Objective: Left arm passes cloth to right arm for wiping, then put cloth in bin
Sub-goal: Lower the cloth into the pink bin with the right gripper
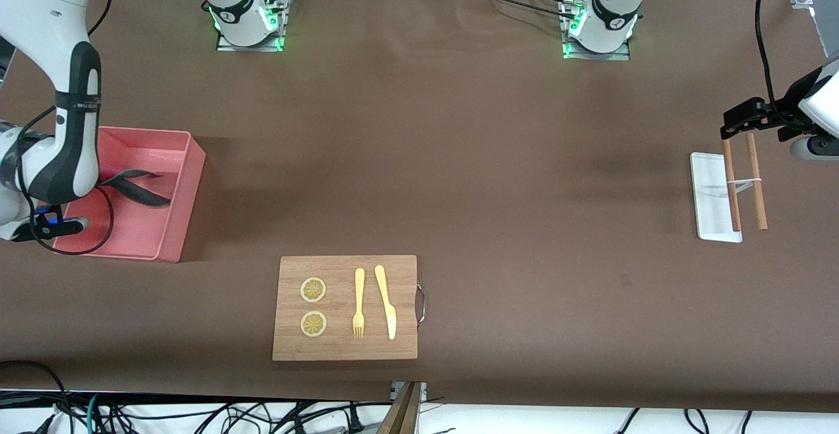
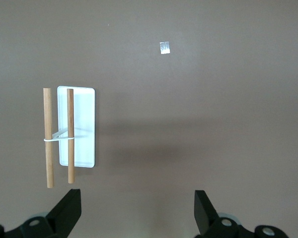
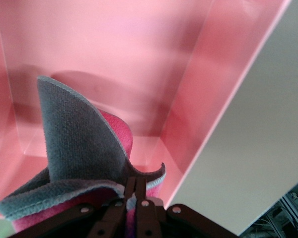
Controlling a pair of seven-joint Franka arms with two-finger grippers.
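Observation:
The cloth [image 3: 74,134], grey on one face and bright pink on the other, is pinched at its edge by my right gripper [image 3: 136,181], which is shut on it. It hangs folded inside the light pink bin [image 3: 198,99]. From the front, the cloth [image 1: 141,191] shows as a dark curl over the bin [image 1: 177,211] floor at the right arm's end of the table, and the right hand is partly hidden by its own forearm. My left gripper [image 1: 747,122] waits open and holds nothing [image 2: 136,206], up over the table next to the white tray [image 2: 82,124].
A white tray [image 1: 711,191] at the left arm's end has two wooden sticks [image 1: 744,181] tied with a white band lying lengthwise, one over its edge and one beside it. A wooden cutting board [image 1: 345,307] with two lemon slices, a yellow fork and a yellow knife lies nearer the front camera.

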